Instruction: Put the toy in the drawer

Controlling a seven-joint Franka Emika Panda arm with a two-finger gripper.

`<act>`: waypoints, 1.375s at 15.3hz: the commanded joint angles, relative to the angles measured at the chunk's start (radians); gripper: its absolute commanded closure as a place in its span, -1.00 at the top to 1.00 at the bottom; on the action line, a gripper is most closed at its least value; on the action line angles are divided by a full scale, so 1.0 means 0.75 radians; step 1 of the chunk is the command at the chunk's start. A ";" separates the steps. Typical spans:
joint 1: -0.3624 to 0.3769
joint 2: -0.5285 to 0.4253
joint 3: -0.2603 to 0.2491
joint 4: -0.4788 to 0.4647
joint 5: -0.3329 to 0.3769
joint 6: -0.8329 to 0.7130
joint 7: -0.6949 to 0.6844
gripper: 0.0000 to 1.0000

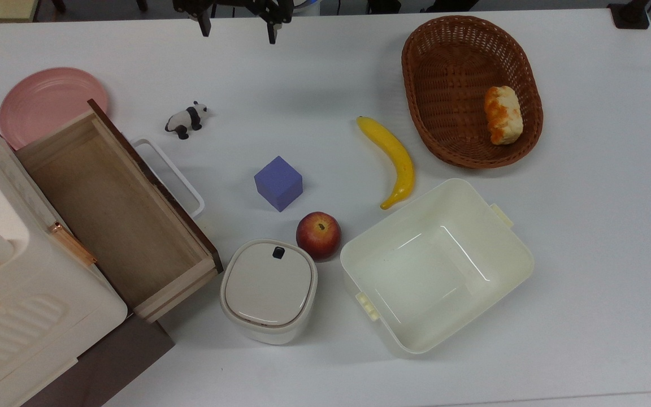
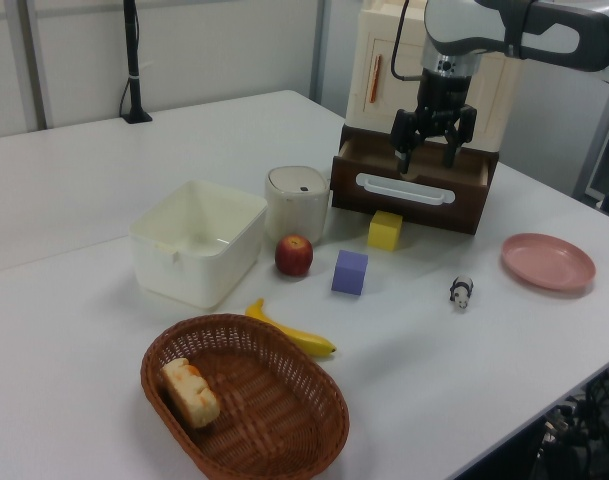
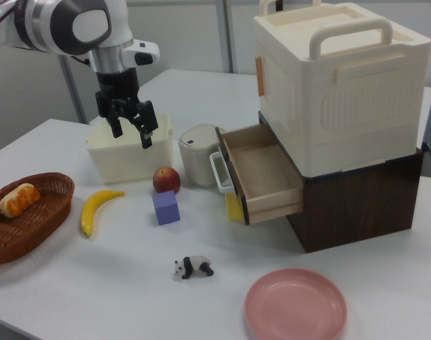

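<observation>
White tabletop runs under everything, with the drawer [image 1: 116,220] pulled open from its cream cabinet [image 3: 335,85] as the landmark. Above the table, well apart from the drawer's handle side, the gripper [image 1: 238,25] hangs with its fingers spread and nothing between them. The toy [image 1: 186,120] stands on the table just off the drawer's white loop handle [image 1: 170,175], near the pink plate [image 1: 48,104] that lies beside the drawer's far corner. A purple cube [image 1: 278,183] sits farther out from the handle, an apple [image 1: 319,234] beyond it.

Judged from here, the panda is tiny and rounded, so a slightly off-centre close could squirt it sideways or tip it. Descending too close to the handle risks a finger striking it. A release over the drawer's dark front edge could bounce the toy back out.
</observation>
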State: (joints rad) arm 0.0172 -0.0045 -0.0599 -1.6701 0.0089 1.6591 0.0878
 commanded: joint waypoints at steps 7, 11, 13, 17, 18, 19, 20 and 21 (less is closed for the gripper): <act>0.020 -0.021 -0.014 -0.021 0.019 -0.018 -0.017 1.00; 0.024 -0.023 -0.012 -0.023 0.017 -0.018 -0.017 1.00; 0.040 -0.025 -0.010 -0.023 0.013 -0.018 -0.021 1.00; 0.047 -0.033 -0.008 -0.072 0.003 -0.028 -0.141 1.00; 0.037 -0.035 -0.008 -0.080 0.003 -0.032 -0.135 1.00; 0.022 -0.057 -0.012 -0.121 0.003 -0.048 -0.073 1.00; 0.016 -0.074 -0.014 -0.160 0.003 -0.046 0.021 1.00; 0.018 -0.092 -0.020 -0.194 0.000 -0.038 0.148 1.00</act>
State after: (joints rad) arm 0.0341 -0.0073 -0.0598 -1.7166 0.0087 1.6387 0.0434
